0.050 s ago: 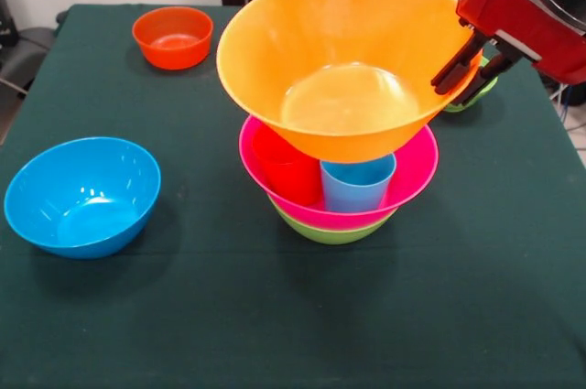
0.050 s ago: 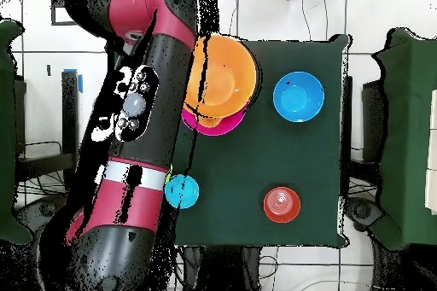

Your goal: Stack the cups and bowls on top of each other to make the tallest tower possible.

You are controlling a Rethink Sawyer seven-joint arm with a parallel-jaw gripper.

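Above pink bowl (image 1: 412,169), gripper (image 1: 465,73) clamping orange bowl (image 1: 339,59) rim, table (image 1: 275,316) front bare.

We see the largest bowl (image 1: 343,59) held tilted above two cups (image 1: 320,178) standing in a bowl (image 1: 412,174) nested on another (image 1: 331,232); two separate bowls (image 1: 82,195) (image 1: 172,37) sit to its left.
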